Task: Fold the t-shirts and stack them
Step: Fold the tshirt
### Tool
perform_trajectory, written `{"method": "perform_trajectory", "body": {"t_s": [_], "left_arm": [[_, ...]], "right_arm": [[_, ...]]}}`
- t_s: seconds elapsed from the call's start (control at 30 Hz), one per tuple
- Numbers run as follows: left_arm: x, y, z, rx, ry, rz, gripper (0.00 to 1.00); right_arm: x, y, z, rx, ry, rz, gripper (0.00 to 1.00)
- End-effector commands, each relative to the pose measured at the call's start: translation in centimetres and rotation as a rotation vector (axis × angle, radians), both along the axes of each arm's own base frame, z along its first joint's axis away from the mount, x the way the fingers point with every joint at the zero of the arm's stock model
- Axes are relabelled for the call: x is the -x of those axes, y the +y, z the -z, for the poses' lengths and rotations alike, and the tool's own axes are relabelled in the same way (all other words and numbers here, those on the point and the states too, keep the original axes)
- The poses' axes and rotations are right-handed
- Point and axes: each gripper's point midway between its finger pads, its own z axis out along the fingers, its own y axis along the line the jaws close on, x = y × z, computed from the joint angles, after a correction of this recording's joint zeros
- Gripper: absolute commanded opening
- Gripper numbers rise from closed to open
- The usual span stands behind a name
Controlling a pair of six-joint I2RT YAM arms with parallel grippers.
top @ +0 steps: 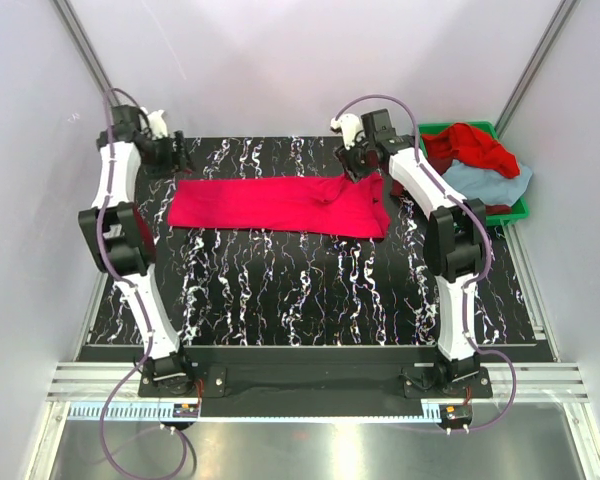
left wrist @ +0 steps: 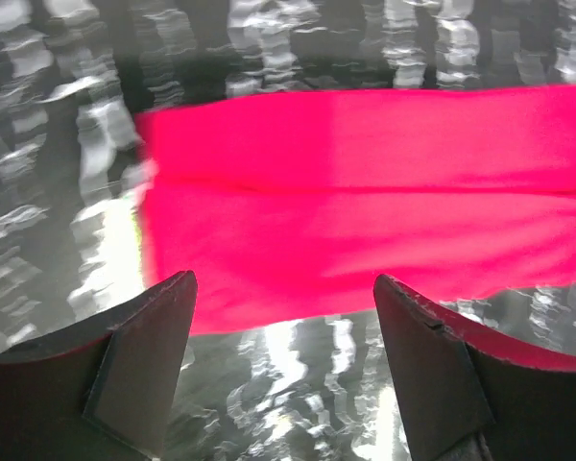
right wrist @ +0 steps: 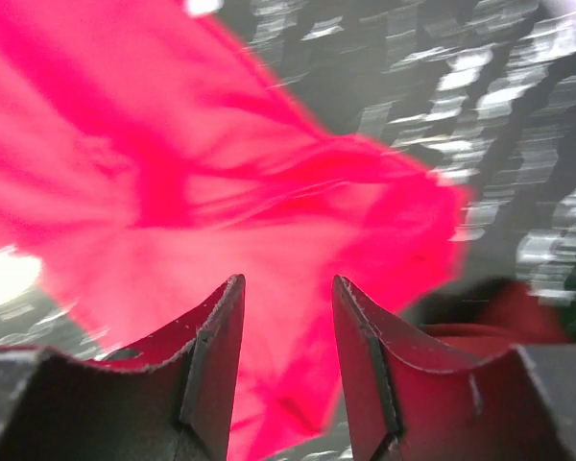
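Your left gripper and right gripper are gaping, empty — the pink shirt is bunching, risking a crooked fold.

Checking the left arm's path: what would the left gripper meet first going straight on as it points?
Most likely the end of the pink shirt, flat on the table just ahead of the left gripper; depth is unclear.

Crimson-pink t-shirt: soft matt cloth, creased at one end. Table top: glossy black, white-veined marble look, reflecting light. Bin: smooth green plastic. Red t-shirt and blue-grey t-shirt: matt cloth, rumpled. Near rail: bare metal.
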Motion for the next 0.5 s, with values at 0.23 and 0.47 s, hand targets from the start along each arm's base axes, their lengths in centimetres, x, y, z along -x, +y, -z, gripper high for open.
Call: {"method": "perform_trajectory", "body": {"t_s": [0.23, 0.47], "left_arm": [[0.5, -8.5, 7.7, 0.171, 0.159, 0.161, 0.82], [0.9, -9.4, 10.5, 0.145, 0.215, 0.169, 0.83]], "right_arm": [[6.8, 5.3, 3.0, -0.248, 0.4, -0.106, 0.48], [6.9, 7.6, 4.9, -0.289, 0.464, -0.142, 0.47]]}}
